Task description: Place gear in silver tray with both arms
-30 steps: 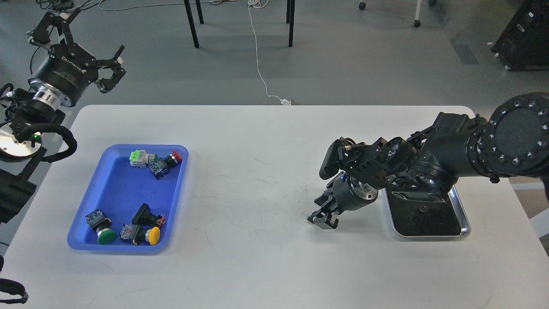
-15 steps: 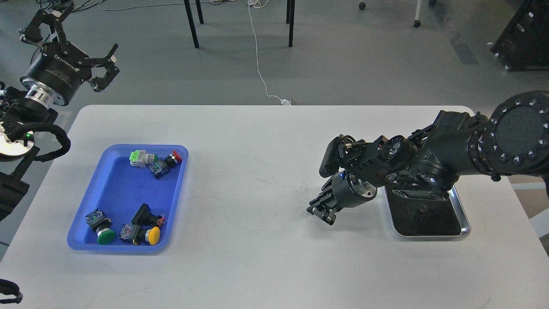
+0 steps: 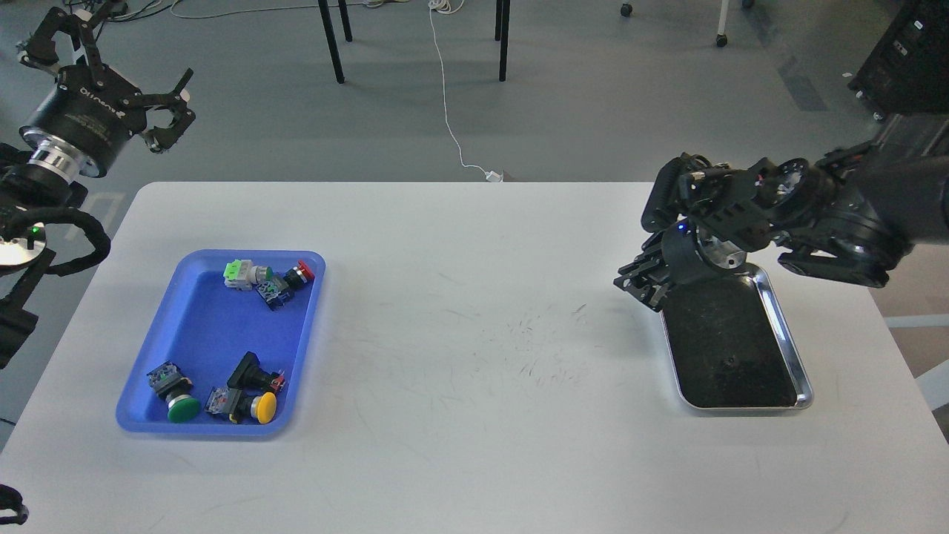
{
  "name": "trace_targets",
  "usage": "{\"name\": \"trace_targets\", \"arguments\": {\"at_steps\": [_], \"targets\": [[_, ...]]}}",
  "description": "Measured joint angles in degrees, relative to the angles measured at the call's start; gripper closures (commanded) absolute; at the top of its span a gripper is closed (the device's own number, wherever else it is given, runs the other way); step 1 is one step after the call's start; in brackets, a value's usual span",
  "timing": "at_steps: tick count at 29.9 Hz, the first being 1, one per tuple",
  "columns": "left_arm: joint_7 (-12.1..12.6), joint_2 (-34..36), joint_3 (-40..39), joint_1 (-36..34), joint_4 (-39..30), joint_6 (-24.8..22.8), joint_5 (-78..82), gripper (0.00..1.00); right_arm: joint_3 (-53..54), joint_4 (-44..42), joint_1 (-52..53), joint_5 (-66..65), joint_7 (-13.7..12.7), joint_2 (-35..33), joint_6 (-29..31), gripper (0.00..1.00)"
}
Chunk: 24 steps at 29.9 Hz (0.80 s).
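The silver tray (image 3: 787,343) lies at the right of the white table, and its dark bottom holds only a small speck. My right gripper (image 3: 641,287) hangs over the tray's far left corner, pointing down-left. It is dark, and nothing shows in it. My left gripper (image 3: 118,55) is raised off the table's far left corner with its fingers spread wide and empty. The gear is several push-button switches: a green one (image 3: 178,404), a yellow one (image 3: 256,406) and a red one (image 3: 300,272), all in the blue tray (image 3: 200,326).
The blue plastic tray sits at the table's left. Beyond the far edge, table legs (image 3: 332,41) and a white cable (image 3: 447,104) are on the grey floor. A black cabinet (image 3: 908,59) stands at the far right.
My right arm has risen and swung back right, from the table's middle to the silver tray's far left corner, uncovering the tray. My left gripper has drifted further left and up.
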Motion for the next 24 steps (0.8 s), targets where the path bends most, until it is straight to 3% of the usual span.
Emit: {"name": "trace_targets", "arguments": {"at_steps": [9,15,21,24], "targets": [[0.14,0.15,0.63,0.32,-0.57,0.00,0.05,0.02,-1.02,-12.88,-10.75,-6.46,-0.01,-6.13,-5.21,0.83],[0.21,0.07,0.79,0.36,-0.57,0.00,0.05,0.02,-0.61,-13.40,-12.47,-6.55,-0.01,-6.17,-5.74,0.67],[0.19,0.06,0.80,0.36,-0.57,0.00,0.05,0.02,-0.55,-12.17,-13.47,-6.55,-0.01,-5.92,-5.93,0.65],[0.08,0.06,0.79,0.36,-0.56,0.00,0.05,0.02,-0.51,-10.76,-13.37,-6.51,-0.01,-5.67,-5.94,0.53]]}}
